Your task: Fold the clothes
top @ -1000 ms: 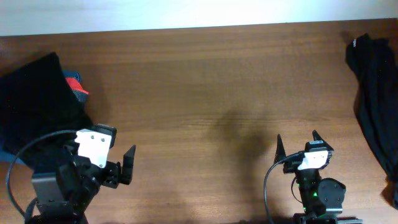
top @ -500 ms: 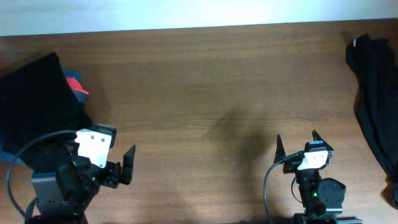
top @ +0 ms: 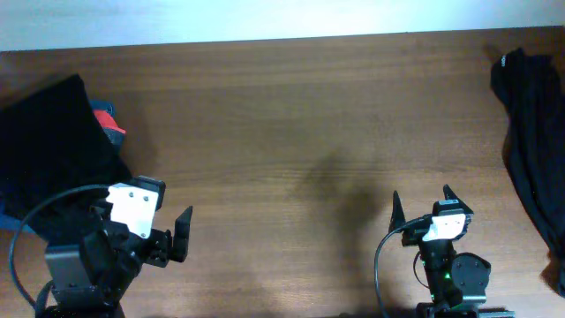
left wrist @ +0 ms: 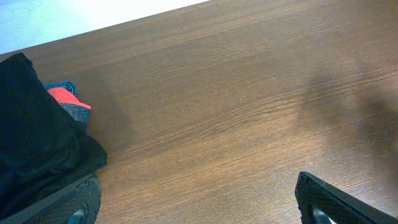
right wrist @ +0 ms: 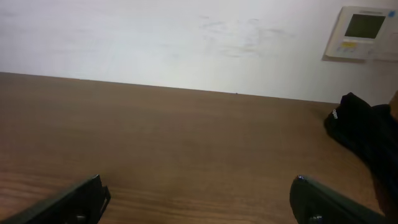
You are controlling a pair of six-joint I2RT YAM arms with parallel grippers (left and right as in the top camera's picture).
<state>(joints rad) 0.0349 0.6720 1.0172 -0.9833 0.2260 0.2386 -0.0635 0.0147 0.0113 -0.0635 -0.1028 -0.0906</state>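
A black folded garment [top: 48,150] lies at the table's left edge on top of a red and grey pile [top: 108,122]; it also shows in the left wrist view [left wrist: 31,137]. A crumpled black garment [top: 534,132] lies at the right edge and shows in the right wrist view [right wrist: 367,134]. My left gripper [top: 163,234] is open and empty near the front left, just right of the black folded garment. My right gripper [top: 422,205] is open and empty near the front, left of the crumpled garment. Both hold nothing.
The brown wooden table [top: 291,115] stretches between the two clothes piles. A white wall runs along its far edge [right wrist: 186,37], with a wall control panel [right wrist: 364,32] at the right.
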